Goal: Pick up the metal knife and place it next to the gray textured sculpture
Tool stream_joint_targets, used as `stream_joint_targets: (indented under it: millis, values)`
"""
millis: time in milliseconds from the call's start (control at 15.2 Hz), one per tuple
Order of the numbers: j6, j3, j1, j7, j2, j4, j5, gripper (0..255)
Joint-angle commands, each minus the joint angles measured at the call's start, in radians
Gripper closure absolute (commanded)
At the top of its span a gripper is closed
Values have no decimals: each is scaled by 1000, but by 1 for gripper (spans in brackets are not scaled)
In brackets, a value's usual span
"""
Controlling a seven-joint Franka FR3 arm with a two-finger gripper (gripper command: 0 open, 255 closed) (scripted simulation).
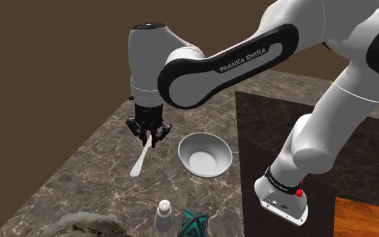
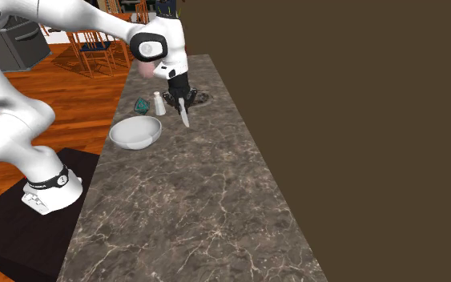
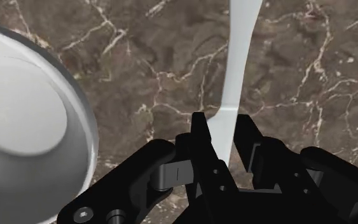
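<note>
Gripper [image 1: 149,139] clamped on white knife [image 1: 141,160], apparently lifted off worktop [image 1: 80,168]: transport step. Next: carry to grey sculpture [image 1: 80,225] near worktop's end, lower alongside.

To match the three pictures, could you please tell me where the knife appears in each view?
Shoulder view: knife hangs below the end effector, left of the bowl.
Second exterior view: knife, above-right of the bowl.
Wrist view: knife between the fingers, beside the bowl.
Shared landmark: the bowl.
</note>
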Motion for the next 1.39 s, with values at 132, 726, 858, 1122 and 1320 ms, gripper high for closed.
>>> stream_joint_targets:
  millis: [132,726,858,1122,1320]
  values:
    - [-8,49,46,81,-46,-29,30,255]
    - [-9,174,144,291,-69,-39,53,255]
    - [-11,206,164,345,-61,-29,48,255]
    - [-15,271,202,464,-25,5,22,255]
    - [-21,320,233,563,20,43,-17,255]
